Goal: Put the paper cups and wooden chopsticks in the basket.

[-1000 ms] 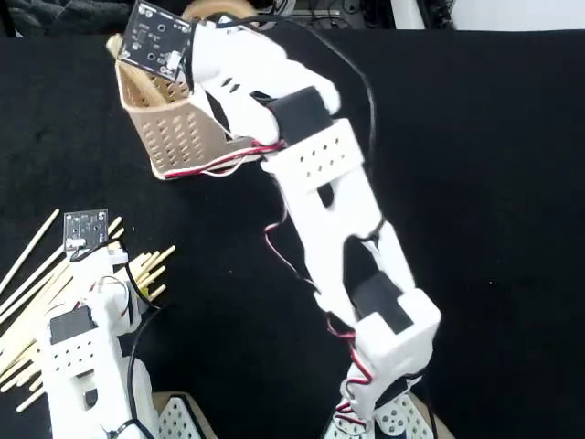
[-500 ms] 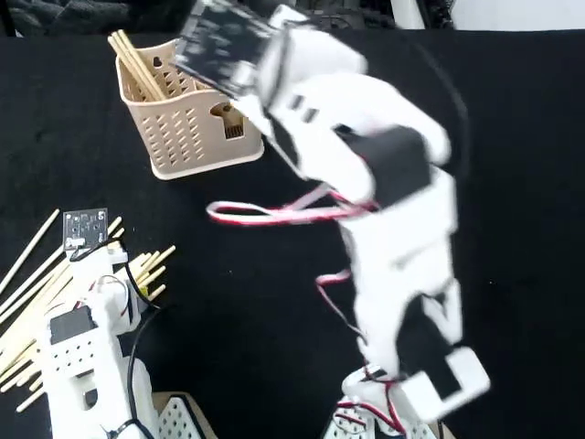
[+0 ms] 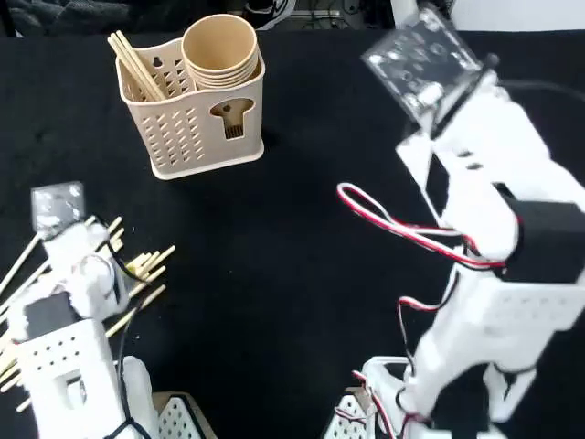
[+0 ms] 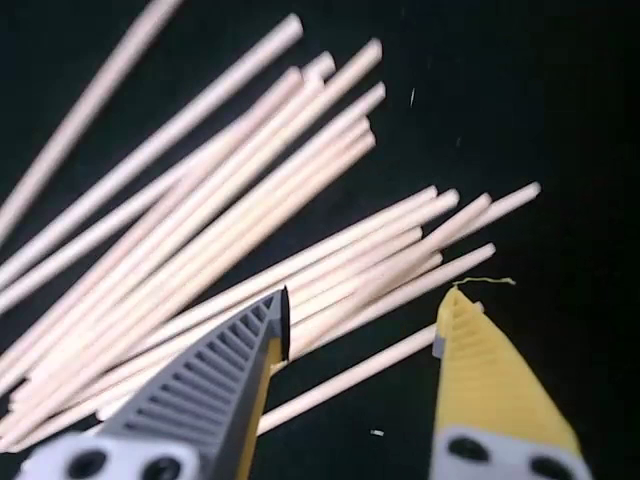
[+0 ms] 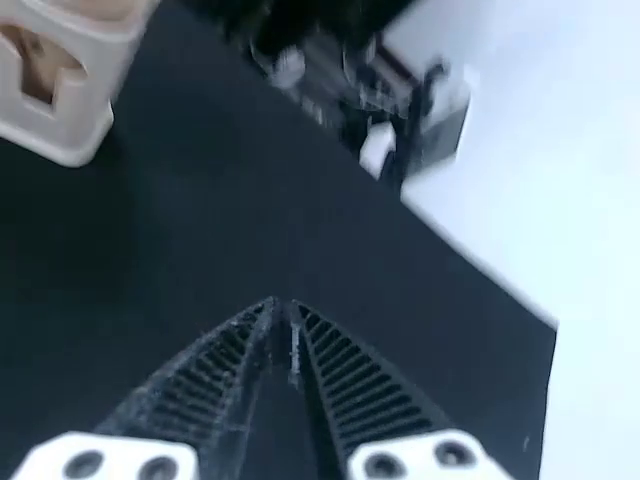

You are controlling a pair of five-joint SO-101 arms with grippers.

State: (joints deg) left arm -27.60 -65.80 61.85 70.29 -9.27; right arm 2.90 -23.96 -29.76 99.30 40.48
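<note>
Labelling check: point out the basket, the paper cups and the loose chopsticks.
basket (image 3: 196, 137), high view, perforated front wall.
paper cups (image 3: 219, 48), high view, inside of top cup.
loose chopsticks (image 4: 230, 230), left wrist view, middle of pile.

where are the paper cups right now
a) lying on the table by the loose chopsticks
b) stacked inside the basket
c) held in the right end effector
b: in the high view the stacked paper cups stand upright in the basket next to a few chopsticks, and the right end effector is shut on nothing.
</note>
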